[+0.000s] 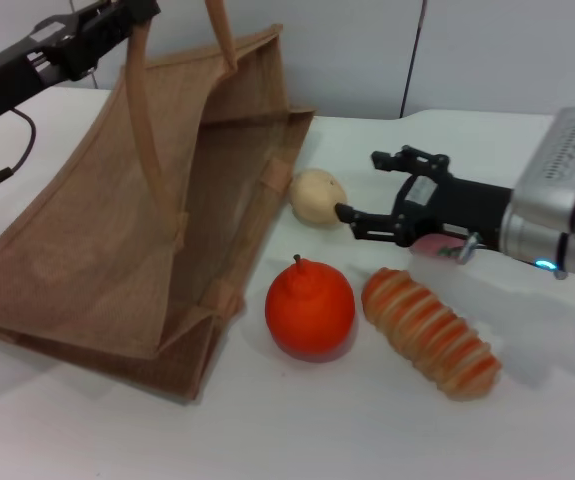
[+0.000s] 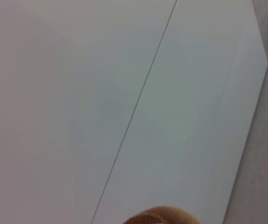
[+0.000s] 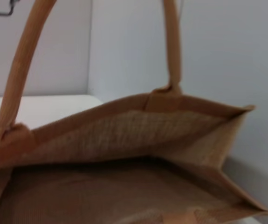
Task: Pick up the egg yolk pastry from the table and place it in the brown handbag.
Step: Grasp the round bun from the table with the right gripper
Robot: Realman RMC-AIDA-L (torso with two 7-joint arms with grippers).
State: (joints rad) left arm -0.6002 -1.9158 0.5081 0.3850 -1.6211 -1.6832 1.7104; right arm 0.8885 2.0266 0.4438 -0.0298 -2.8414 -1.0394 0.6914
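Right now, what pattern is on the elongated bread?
Orange stripes across a pale tan elongated bread, clearest in the head view.

No text, label, brand, number or sign can be read in any of the views. The brown handbag (image 1: pixel 117 230) shows only plain woven cloth, with no print or tag on it, and the foods on the table (image 1: pixel 367 430) carry no wrapper or sticker. The arm housing at the right has a ribbed grille but no legible marking.
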